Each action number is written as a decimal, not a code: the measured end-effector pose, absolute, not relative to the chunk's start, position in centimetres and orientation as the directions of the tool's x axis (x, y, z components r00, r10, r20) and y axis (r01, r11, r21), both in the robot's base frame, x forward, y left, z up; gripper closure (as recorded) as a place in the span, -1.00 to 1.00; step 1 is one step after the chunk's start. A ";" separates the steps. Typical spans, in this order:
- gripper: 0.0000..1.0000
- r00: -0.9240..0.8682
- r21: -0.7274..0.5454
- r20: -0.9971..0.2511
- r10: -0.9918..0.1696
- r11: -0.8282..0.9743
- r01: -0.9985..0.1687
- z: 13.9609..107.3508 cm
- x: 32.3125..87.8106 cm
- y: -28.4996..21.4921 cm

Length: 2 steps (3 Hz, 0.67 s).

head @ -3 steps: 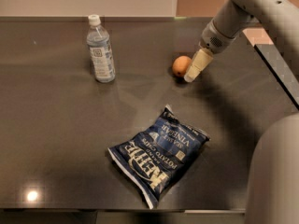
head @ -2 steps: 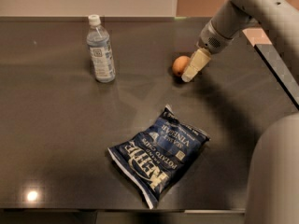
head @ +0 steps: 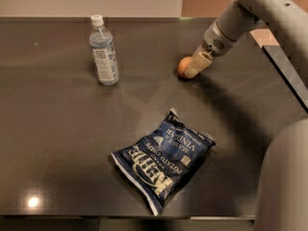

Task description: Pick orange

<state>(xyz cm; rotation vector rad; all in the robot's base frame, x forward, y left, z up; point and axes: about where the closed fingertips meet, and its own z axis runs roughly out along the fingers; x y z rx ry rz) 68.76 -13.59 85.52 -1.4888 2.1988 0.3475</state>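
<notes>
Since a second earlier, the gripper had edged a little to the left along the dark table, so its cream tip now covered more of the orange's right side than before. The orange itself had not shifted: it sat on the tabletop toward the far right, well apart from the other items, with the gripper's tip against it. Whether the gripper was spread or clamped on the fruit could not be told from this angle. The grey arm reached down to it from the upper right.

The water bottle and the Kettle potato chip bag lay where they had been. The bottle stood upright at the far left with its white cap on, and its clear body carried a blue label. The blue chip bag lay flat near the front edge, looking puffed, and its contents were hidden.
</notes>
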 end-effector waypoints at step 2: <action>1.00 -0.282 -0.039 -0.538 -0.794 0.358 -0.933 89.3 67.8 -12.6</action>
